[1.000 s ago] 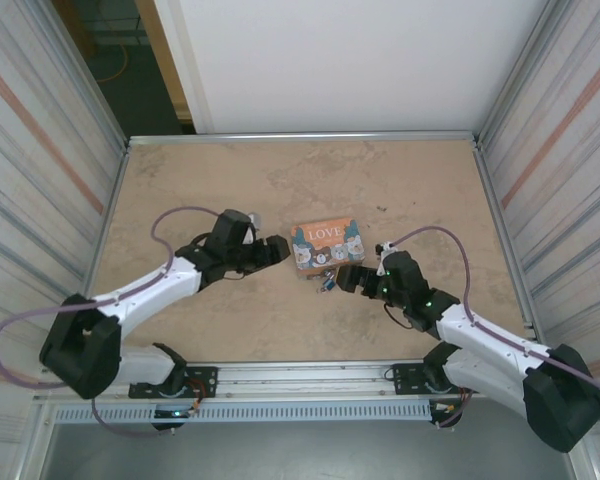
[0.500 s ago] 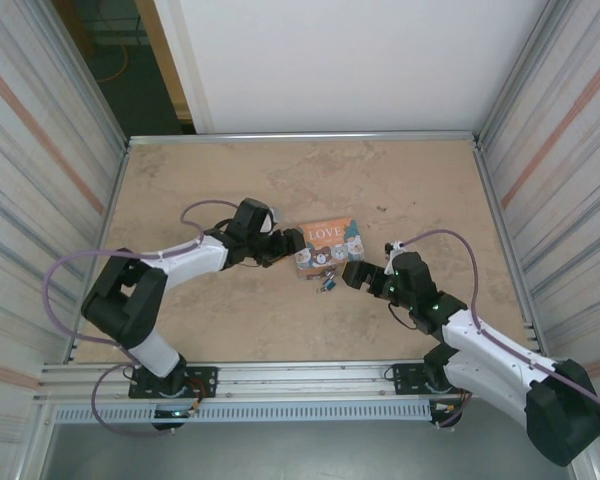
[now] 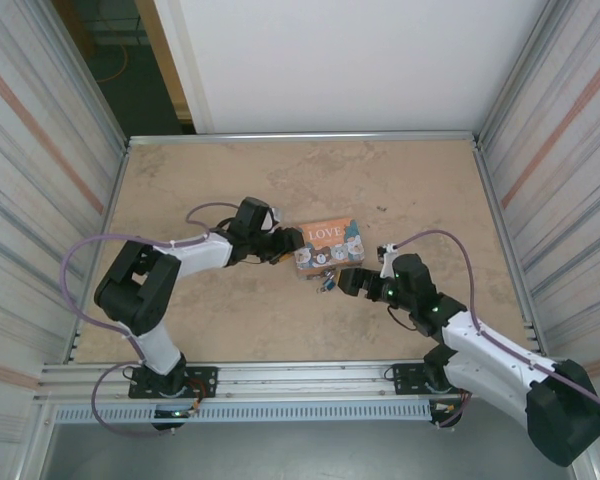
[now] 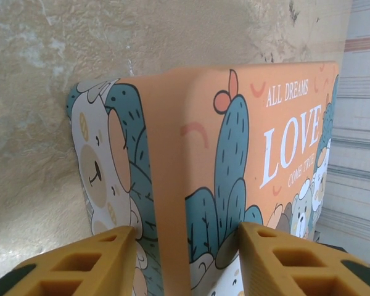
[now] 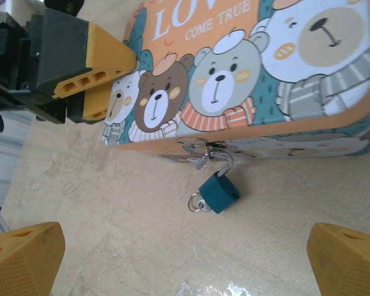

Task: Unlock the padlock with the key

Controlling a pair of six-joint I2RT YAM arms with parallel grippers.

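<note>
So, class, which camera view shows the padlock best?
The right wrist view: the padlock sits near centre, its teal body and silver shackle distinct, by the box clasp. The top external view shows the padlock as a tiny speck by the box's near edge. The left wrist view faces the box's end.

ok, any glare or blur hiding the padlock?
Right wrist: padlock sharp, only a faint sheen on the table near the bottom edge. Top external: padlock a tiny speck by the box, detail lost. Left wrist: box sharp, evenly lit.
</note>
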